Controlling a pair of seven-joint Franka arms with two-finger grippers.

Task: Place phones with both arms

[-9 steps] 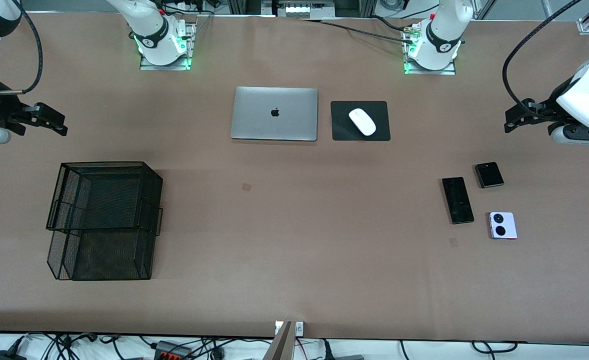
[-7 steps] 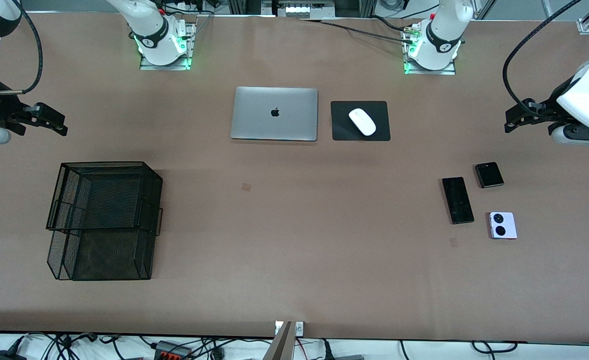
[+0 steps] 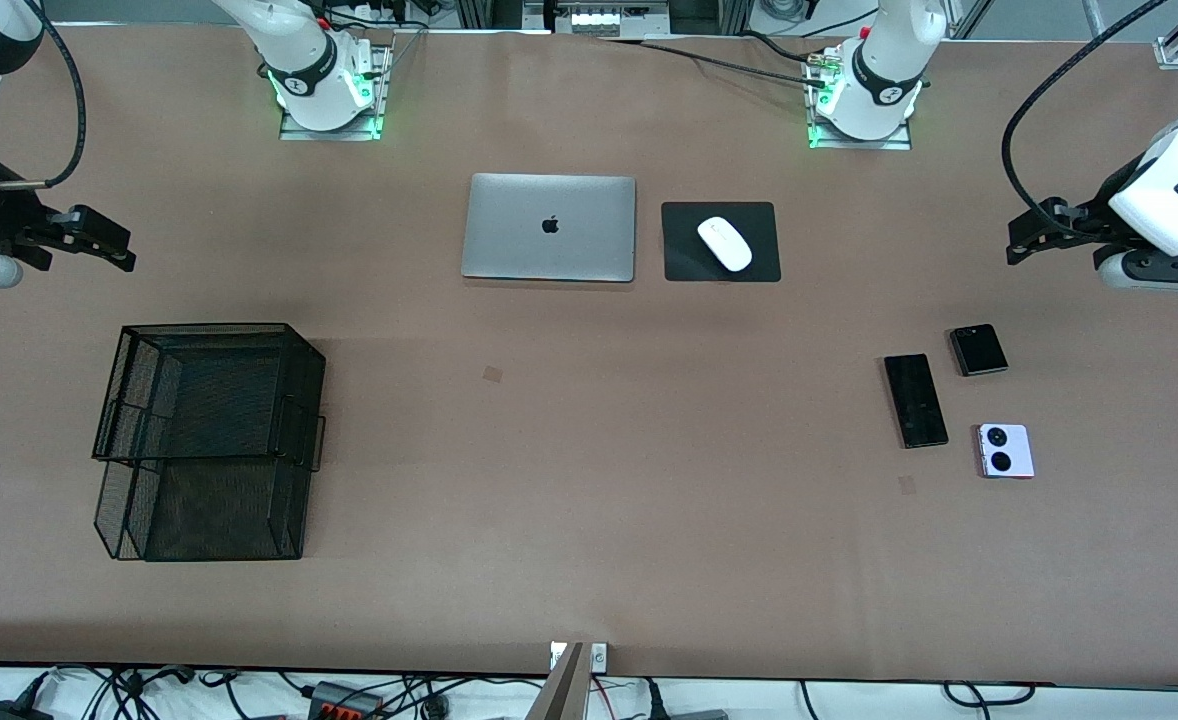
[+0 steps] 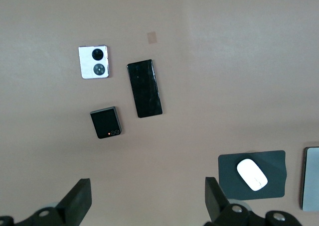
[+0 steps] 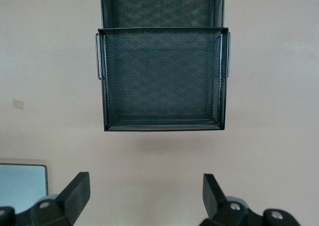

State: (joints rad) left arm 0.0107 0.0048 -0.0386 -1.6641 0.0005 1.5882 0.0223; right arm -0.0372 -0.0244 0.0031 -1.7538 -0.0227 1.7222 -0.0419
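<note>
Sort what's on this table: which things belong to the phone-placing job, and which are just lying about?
Part of the job:
- long black phone
- small black flip phone
- lavender-white phone
- left gripper, open, empty, over bare table
- right gripper, open, empty, over bare table

Just lying about:
- laptop
- mouse on its mouse pad
- black mesh tray, possibly the destination

My left gripper point(image 3: 1017, 243) has crept a hair toward the table's middle (barely visible), over bare table farther from the front camera than the phones. Fingers spread wide, nothing held.
</note>
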